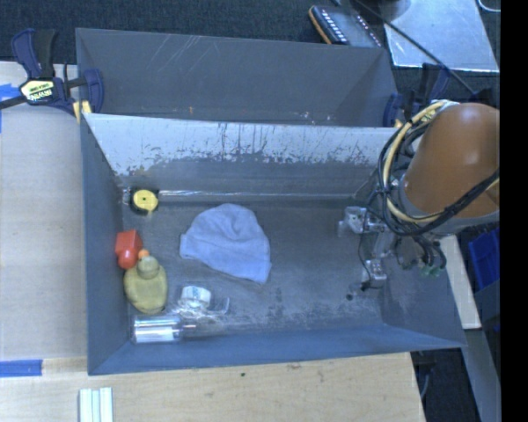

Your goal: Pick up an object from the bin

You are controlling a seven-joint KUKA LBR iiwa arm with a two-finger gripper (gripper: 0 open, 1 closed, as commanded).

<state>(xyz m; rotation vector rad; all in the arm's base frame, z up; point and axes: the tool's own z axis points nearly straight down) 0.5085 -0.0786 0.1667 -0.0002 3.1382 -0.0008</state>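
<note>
the robot's hand (pixel 370 275) hangs low over bare floor of the grey bin (pixel 101 236), well to the right of a crumpled pale blue cloth (pixel 226 240). whether it is spread or pressed together cannot be told; nothing shows in it. likely risks: closing here would catch nothing, and the soft cloth could bunch or slip. nothing lies between hand and cloth. left of the cloth sit a yellow disc (pixel 143 201), a red piece (pixel 127 247), a yellowish bottle (pixel 146 287), crumpled clear plastic (pixel 194 301) and a clear tube (pixel 156 330).
</note>
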